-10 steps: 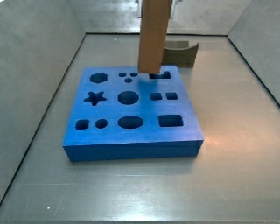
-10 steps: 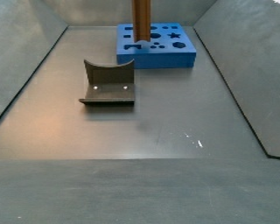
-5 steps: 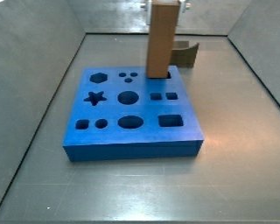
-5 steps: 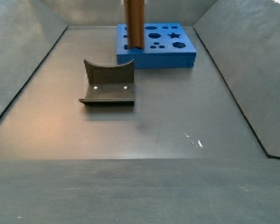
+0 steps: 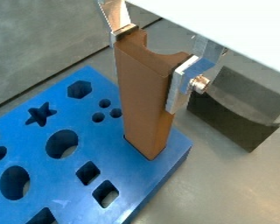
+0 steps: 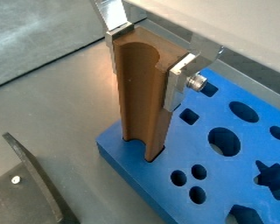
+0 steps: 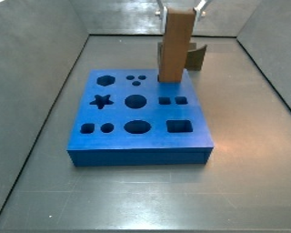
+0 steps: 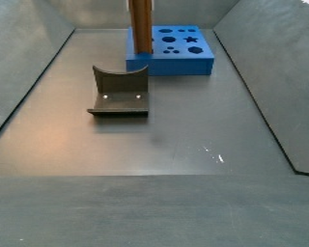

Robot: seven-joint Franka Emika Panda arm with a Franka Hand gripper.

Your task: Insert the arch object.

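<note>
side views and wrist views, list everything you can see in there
blue board: one, blue with shaped holes, flat on the floor.
arch object: one, tan-brown, tall piece with a rounded groove down one face, upright in the gripper, its lower end at the board's edge nearest the fixture.
fixture: one, dark grey, on the floor apart from the board.
floor: one, grey metal, walled in.
gripper: one, silver plates shut on the arch object's sides, above the board.
</note>
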